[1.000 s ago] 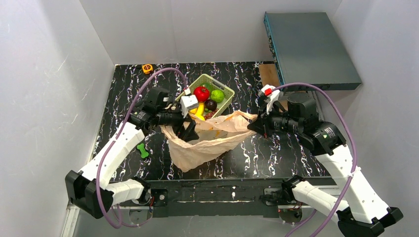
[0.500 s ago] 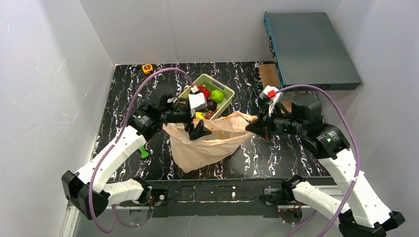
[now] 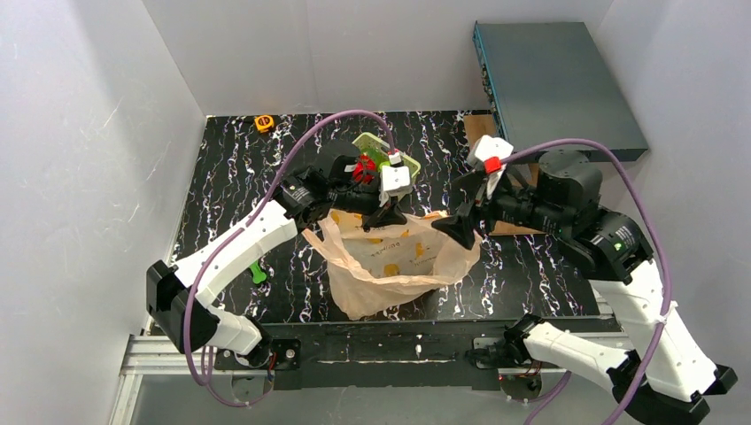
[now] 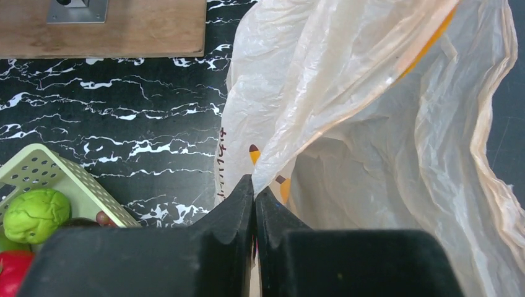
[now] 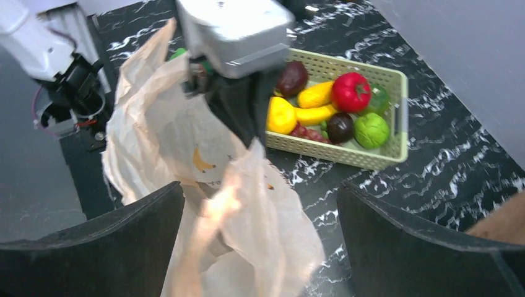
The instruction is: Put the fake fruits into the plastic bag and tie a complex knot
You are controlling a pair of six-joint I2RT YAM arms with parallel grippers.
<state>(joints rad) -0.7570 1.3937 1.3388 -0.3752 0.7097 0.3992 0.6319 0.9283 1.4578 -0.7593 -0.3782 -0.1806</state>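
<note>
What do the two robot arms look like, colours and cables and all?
The left arm and right arm have white shells with black joints and bases. A purple cable loops along each. Each wrist carries a small white box; the right one bears a red patch. The fingers are chunky, matte black.

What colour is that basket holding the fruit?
The basket is pale yellowish green, seen best in the right wrist view.
</note>
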